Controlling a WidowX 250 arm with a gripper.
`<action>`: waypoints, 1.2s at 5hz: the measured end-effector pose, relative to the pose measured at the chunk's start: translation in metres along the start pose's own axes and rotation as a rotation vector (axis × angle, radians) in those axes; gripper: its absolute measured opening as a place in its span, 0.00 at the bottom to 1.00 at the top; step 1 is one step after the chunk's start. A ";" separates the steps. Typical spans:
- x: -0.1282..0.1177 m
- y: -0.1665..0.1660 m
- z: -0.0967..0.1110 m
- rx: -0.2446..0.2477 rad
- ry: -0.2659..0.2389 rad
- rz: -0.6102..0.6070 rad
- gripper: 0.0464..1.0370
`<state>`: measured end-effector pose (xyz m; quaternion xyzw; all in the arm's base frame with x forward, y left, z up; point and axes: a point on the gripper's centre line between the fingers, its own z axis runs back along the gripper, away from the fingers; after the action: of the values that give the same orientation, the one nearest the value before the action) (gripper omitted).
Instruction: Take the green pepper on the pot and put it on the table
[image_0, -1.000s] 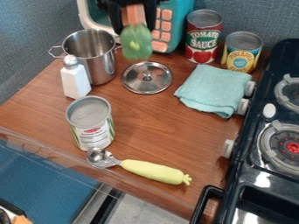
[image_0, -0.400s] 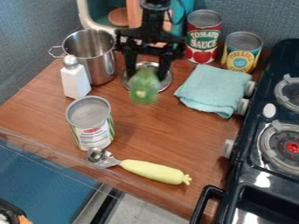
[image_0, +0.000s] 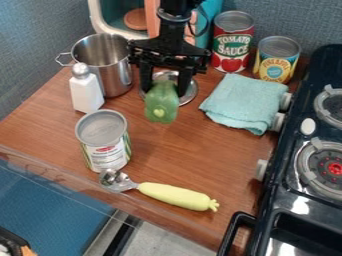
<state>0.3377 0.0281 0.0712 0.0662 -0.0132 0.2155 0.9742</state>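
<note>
gripper (image_0: 163, 93) parted about pepper-wide, fingers either side of the pepper (image_0: 161, 108). looks gripped. pepper is in front of the lid (image_0: 191, 95), over the table (image_0: 190, 145), stub end to camera; can't tell if it touches the wood. prob. light hollow plastic, firm with slight give, not fragile. smooth rounded sides may slip or roll, so pinch across the fat middle, both sides even, modest squeeze. set down low and level, then let go.

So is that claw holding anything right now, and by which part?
Yes, the claw has the green pepper by its upper part; the end with the pale spot faces the camera.
</note>
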 end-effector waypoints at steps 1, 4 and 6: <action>-0.001 -0.005 -0.008 0.004 0.008 0.003 0.68; -0.017 -0.027 -0.025 0.005 0.030 -0.036 0.75; -0.021 -0.027 -0.027 0.018 0.046 -0.024 0.97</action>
<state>0.3297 -0.0013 0.0402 0.0704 0.0119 0.2052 0.9761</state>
